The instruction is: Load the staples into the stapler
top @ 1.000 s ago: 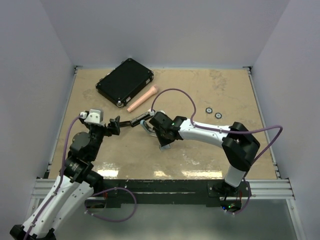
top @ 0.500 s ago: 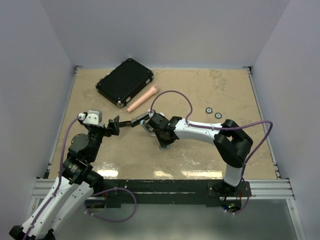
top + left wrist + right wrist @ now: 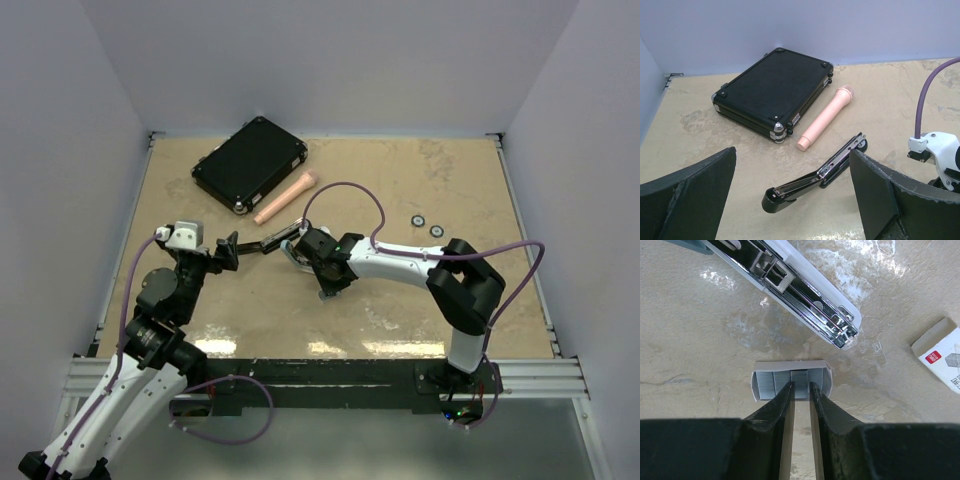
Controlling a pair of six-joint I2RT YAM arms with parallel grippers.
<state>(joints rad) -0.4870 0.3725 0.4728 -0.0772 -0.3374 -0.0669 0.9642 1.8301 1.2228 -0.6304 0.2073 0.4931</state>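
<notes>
1. Right wrist view: the right gripper (image 3: pixel 800 386) is drawn in narrow. Its fingers (image 3: pixel 782 400) stand on either side of the staples (image 3: pixel 800 376), with the tips against the strip's edges.
2. The staples lie in a small open tray (image 3: pixel 762 382) at frame centre, on the table (image 3: pixel 690 340).
3. Above the tray, the white stapler (image 3: pixel 805 295) lies open with its metal channel facing up. It runs from the top edge down to right of centre, and its end is near the tray but apart from it.
4. A staple box (image 3: pixel 940 352) sits at the right edge.
5. Left wrist view: the left gripper (image 3: pixel 792 151) is spread wide and holds nothing.
6. A black stapler (image 3: pixel 815 172) lies open at lower centre, between the fingers as framed.
7. A pink mic (image 3: pixel 825 117) lies above it, beside a black case (image 3: pixel 772 92) at upper left.
8. Top view: two rings (image 3: pixel 427 225) sit right of centre, well apart from both grippers.
</notes>
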